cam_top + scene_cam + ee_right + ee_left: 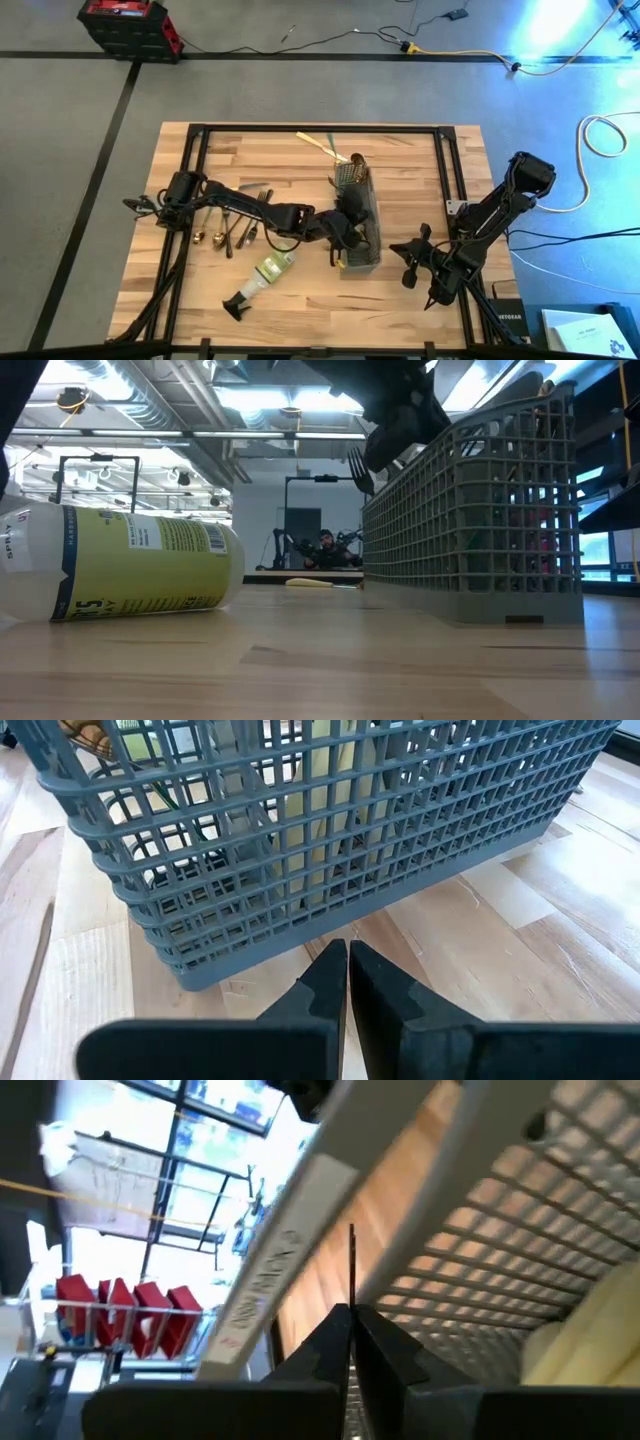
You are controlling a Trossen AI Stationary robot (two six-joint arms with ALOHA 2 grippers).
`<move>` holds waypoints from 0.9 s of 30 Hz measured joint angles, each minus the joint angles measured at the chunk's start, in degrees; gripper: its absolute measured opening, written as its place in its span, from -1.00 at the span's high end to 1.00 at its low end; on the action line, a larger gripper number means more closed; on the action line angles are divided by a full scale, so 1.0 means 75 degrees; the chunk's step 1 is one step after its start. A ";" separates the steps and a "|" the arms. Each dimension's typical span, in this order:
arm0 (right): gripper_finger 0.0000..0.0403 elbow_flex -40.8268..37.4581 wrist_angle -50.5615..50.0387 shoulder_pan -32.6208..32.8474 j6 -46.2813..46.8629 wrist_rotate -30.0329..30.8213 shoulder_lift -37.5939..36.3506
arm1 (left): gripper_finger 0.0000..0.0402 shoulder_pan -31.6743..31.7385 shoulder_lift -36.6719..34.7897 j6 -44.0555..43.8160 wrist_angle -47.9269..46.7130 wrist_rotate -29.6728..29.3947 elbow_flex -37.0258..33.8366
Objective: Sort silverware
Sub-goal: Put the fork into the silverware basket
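A grey mesh caddy [362, 225] stands on the table's middle, with cream-handled pieces [330, 820] upright inside it. My left gripper [345, 228] hovers at the caddy's left wall, shut on a dark fork [358, 465]. More silverware [228, 232] lies flat on the wood at the left, and one cream-handled and one green-handled piece lie near the far edge. My right gripper [347, 955] is shut with nothing in it, low beside the caddy's right wall [300, 920]. My left gripper pinches the fork between its two fingers, and the slim piece [350, 1270] sticks out past the fingertips, seen edge-on. The tines [360, 470] hang free beside the caddy's upper rim, clear of the table. The handle is hidden by the gripper.
A clear spray bottle [262, 277] with a yellow label lies on its side near the front, left of the caddy. Black frame rails [320, 129] run round the table. Bare wood lies between the caddy and the right arm.
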 joint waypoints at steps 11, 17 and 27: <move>1.00 0.0000 0.0003 0.0000 0.0000 -0.0020 0.0000 | 1.00 0.0210 -0.0102 -0.0061 -0.0237 -0.1007 0.0101; 1.00 -0.0003 -0.0009 0.0000 -0.0003 -0.0035 0.0000 | 1.00 0.0402 -0.0518 -0.0466 -0.0546 -0.1271 0.0101; 1.00 -0.0006 -0.0047 0.0000 -0.0003 -0.0009 -0.0003 | 1.00 0.0859 -0.1313 -0.1760 -0.1394 -0.1237 0.0104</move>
